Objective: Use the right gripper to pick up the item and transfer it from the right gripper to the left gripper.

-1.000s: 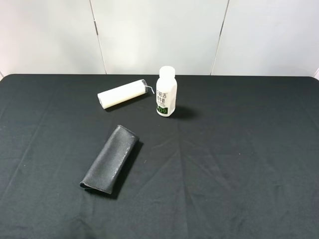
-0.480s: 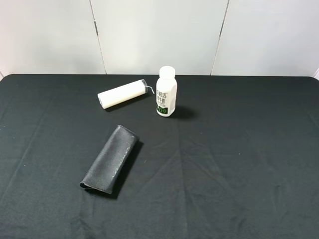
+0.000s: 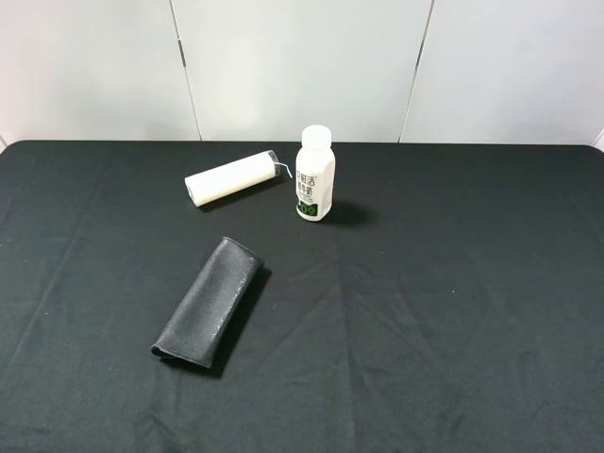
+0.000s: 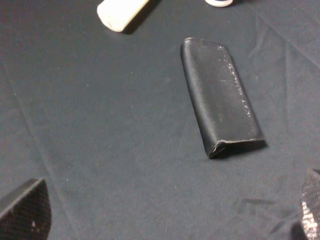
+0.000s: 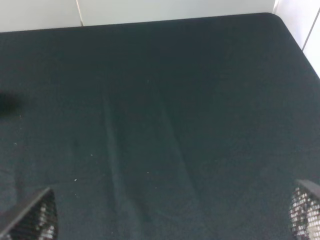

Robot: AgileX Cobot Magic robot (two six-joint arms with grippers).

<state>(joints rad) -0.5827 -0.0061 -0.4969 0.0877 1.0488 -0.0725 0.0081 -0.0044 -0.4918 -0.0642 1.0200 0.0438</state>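
The item, a long black grained soft case (image 3: 209,302), lies flat on the black cloth at the left of centre, slanting from near left to far right. It also shows in the left wrist view (image 4: 219,96). Neither arm shows in the exterior view. My left gripper (image 4: 167,212) is open and empty, its fingertips (image 4: 25,212) spread wide, short of the case and apart from it. My right gripper (image 5: 172,212) is open and empty over bare cloth, with its fingertips (image 5: 35,217) wide apart; the case is out of its view.
A white cylindrical tube (image 3: 231,176) lies at the back, left of centre, also in the left wrist view (image 4: 121,10). A white bottle with a green label (image 3: 314,174) stands upright beside it. The black table's right edge (image 5: 295,37) meets a white wall.
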